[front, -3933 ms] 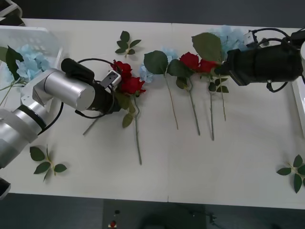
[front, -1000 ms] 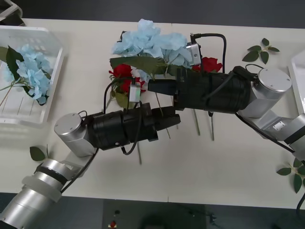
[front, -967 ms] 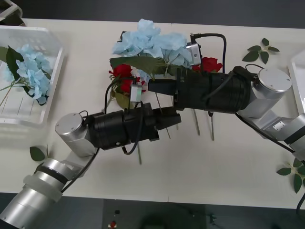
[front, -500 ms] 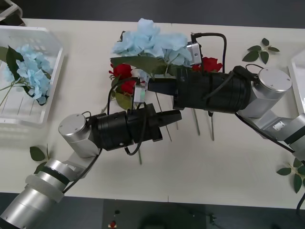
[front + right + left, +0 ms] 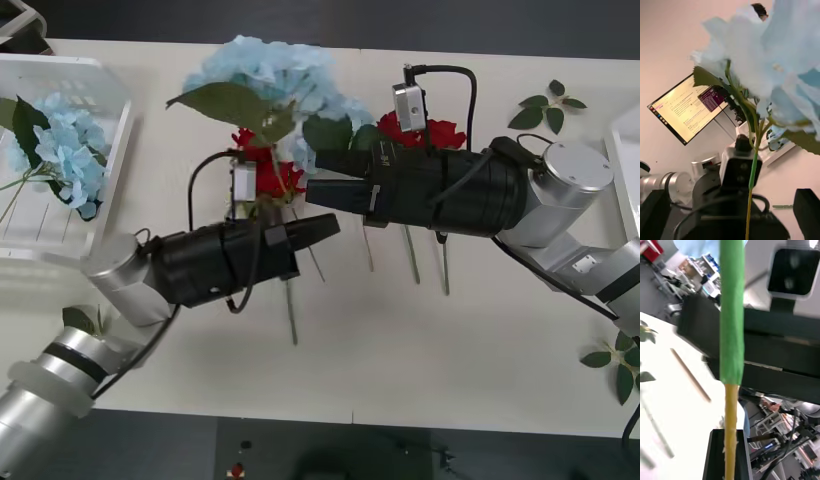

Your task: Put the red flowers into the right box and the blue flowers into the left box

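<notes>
So, the blue flower (image 5: 262, 82) I'm carrying is up in the air over the far middle of the table (image 5: 470, 350), stem pinched in my left gripper (image 5: 318, 229); the left wrist view shows that stem running straight down into the closed black fingers (image 5: 727, 453). My right gripper (image 5: 322, 189) sits just beside it with its fingers (image 5: 808, 212) spread wide, gripping nothing, stem (image 5: 752, 176) just beyond their tips. The left box (image 5: 100, 150) is at the table's far left corner with blue flowers (image 5: 62, 150) already in it. Red flowers (image 5: 268, 172) lie under the arms, one more (image 5: 430, 131) behind the right arm. The right box (image 5: 622, 170) rim is at the right edge.

Risks, as I judge it: the grip is low on a long stem, so the heavy head may swing or twist out on the way left. The big leaf (image 5: 220, 103) or bloom could snag my right gripper if it hasn't cleared. A low pass could also drag the red flowers.
</notes>
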`<state>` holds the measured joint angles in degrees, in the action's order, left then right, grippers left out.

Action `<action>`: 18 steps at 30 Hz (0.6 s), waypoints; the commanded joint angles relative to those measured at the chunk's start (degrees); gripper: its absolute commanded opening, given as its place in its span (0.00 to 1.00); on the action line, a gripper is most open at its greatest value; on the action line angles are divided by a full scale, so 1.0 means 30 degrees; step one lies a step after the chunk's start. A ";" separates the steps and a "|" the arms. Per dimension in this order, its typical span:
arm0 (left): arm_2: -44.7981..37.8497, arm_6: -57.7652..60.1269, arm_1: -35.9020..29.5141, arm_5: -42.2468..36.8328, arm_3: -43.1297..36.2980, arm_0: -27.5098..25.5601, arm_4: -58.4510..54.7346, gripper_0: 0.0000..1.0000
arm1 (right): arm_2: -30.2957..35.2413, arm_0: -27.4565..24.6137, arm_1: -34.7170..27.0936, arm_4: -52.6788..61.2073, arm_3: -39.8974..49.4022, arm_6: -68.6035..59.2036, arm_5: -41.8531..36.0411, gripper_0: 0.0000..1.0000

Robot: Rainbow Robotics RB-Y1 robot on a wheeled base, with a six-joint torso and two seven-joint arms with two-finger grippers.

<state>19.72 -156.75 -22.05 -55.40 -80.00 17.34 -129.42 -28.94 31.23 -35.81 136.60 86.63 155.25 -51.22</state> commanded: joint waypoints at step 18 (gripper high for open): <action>-0.9093 0.8568 -0.8208 0.0272 -0.0256 0.2160 1.0180 0.00 | -0.2718 0.2189 -0.5816 -0.3199 0.0742 -0.6281 0.2865 1.00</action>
<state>-5.78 -139.49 -42.36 -54.87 -79.99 22.22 -102.02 -32.73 33.22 -47.72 126.88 86.79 143.97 -43.97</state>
